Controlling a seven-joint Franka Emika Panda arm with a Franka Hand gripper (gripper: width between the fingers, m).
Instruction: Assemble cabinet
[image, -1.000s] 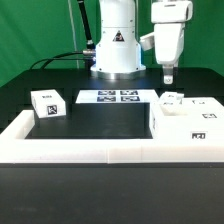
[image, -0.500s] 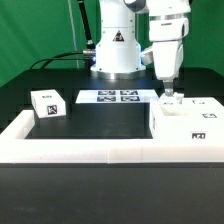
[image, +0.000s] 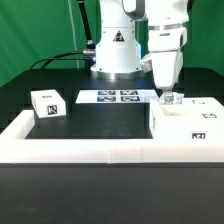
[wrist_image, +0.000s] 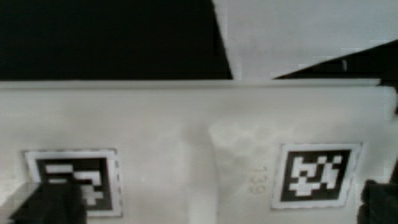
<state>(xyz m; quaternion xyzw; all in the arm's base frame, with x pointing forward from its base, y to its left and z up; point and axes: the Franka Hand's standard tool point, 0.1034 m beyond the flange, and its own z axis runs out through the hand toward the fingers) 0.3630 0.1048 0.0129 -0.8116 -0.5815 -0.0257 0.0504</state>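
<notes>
The cabinet's large open box body (image: 188, 128) stands at the exterior view's right, with smaller white tagged blocks (image: 172, 100) lying along its far edge. Another small tagged block (image: 47, 103) sits alone at the exterior view's left. My gripper (image: 167, 92) hangs straight down just over the small block nearest the marker board, with its fingertips at the block's level. In the wrist view my gripper (wrist_image: 210, 205) is open, with dark fingers (wrist_image: 43, 203) at either side of a white part (wrist_image: 196, 130) carrying two tags. It grips nothing.
The marker board (image: 113, 97) lies flat in front of the robot base (image: 117, 50). A long low white border rail (image: 90, 150) runs along the front and up the left side. In the wrist view a pale flat area (wrist_image: 311, 35) shows beyond the white part.
My gripper has come down, from above the small blocks to just over them. The parts have not moved.
</notes>
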